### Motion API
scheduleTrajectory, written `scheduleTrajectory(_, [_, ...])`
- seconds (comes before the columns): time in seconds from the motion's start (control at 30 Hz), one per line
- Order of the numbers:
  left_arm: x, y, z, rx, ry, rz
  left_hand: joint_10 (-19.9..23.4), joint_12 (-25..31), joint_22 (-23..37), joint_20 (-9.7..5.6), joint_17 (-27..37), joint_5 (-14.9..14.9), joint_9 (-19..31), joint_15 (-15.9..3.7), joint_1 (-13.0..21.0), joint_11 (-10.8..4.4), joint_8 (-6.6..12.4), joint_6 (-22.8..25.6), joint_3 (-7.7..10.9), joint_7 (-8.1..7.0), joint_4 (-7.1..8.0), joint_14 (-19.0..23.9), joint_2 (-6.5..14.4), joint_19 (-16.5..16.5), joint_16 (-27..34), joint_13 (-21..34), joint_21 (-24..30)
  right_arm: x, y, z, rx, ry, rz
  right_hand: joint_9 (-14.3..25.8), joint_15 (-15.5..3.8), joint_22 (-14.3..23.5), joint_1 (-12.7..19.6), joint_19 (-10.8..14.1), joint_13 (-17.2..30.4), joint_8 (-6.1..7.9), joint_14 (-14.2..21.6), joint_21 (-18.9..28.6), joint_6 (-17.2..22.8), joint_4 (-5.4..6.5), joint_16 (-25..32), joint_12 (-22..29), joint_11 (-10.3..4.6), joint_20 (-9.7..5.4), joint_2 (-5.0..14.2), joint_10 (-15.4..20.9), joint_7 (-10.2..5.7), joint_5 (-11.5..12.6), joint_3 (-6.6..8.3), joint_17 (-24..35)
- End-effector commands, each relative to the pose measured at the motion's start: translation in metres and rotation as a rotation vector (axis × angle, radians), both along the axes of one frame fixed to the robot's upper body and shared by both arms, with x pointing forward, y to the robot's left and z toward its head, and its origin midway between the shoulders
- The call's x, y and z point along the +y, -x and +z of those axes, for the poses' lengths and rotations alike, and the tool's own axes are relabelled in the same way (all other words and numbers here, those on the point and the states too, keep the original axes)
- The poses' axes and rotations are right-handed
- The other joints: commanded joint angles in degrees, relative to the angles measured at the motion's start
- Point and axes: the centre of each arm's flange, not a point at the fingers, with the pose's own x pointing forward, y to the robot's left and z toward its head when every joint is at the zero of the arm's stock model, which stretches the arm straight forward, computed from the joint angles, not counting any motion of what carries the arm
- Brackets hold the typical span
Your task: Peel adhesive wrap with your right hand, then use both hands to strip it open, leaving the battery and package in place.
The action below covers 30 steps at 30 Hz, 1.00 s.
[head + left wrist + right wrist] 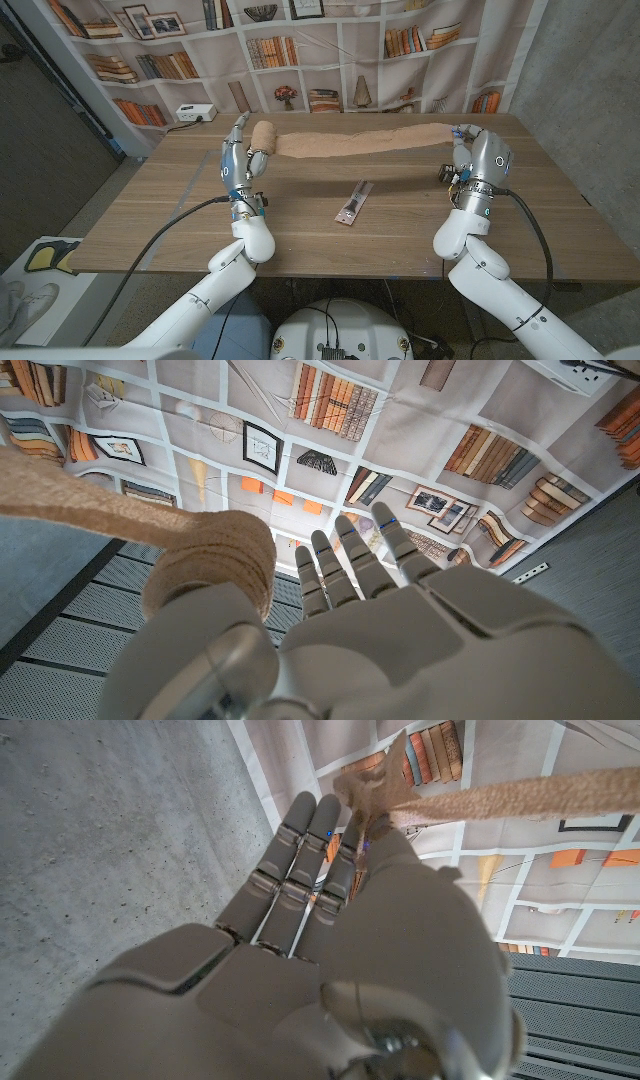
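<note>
We are in the two-handed strip: our left hand (238,160) grips the roll of adhesive wrap (264,138), and our right hand (478,158) pinches its free end, the band stretched above the table (170,215). The battery package (353,203) lies untouched between them. Next, we judge, keep pulling apart evenly.

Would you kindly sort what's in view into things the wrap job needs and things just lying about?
In the job:
adhesive wrap roll
stretched strip
left hand
right hand

Lying about:
battery package
white power strip
bookshelf backdrop
</note>
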Motion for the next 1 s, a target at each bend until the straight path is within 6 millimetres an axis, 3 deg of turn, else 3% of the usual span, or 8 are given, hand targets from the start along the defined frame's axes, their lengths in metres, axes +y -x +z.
scheduleTrajectory(0.03, [0.015,0.006,0.0,-0.009,-0.008,-0.002,-0.3,-0.3,0.0,0.05,0.0,0.4,0.2,-0.76,-0.6,0.44,-0.44,-0.1,0.13,0.06,0.53,0.0,-0.1,0.1,0.0,0.0,-0.1,-0.005,0.005,0.001,0.005,-0.04,-0.025,0.3,-6.76,-0.1,0.7,-0.4,0.3,-0.17,0.6,0.5,0.5,0.05,-0.4,0.2,-0.09,-1.84,-0.08,0.3,0.29,0.4,-0.39,0.2])
scheduleTrajectory(0.7, [0.026,0.017,0.001,-0.031,-0.013,0.003,-0.2,-0.4,0.0,0.29,-0.3,0.4,0.2,-0.16,-0.8,0.65,-0.75,-0.1,0.18,0.26,0.6,-0.4,0.1,0.1,-0.1,0.0,-0.5,-0.025,0.005,0.007,0.009,-0.095,-0.06,0.4,-6.76,-0.2,0.7,-0.8,0.5,-0.45,0.7,1.0,0.5,0.06,-0.7,0.2,-0.11,-1.87,-0.05,0.2,0.22,0.4,-0.45,0.4])
scheduleTrajectory(1.0, [0.035,0.017,0.006,-0.06,0.011,0.019,-0.5,-0.5,0.0,0.44,-0.5,0.4,0.2,0.34,-0.9,1.49,-0.95,-0.2,0.19,0.63,0.59,-0.6,0.1,0.0,-0.1,-0.1,-0.7,-0.037,0.007,0.003,0.034,-0.126,-0.081,0.4,-6.76,-0.3,0.7,-0.9,0.5,-0.52,0.8,1.3,0.6,0.05,-0.7,0.1,-0.11,-1.86,-0.06,0.2,0.37,0.4,-0.47,0.5])
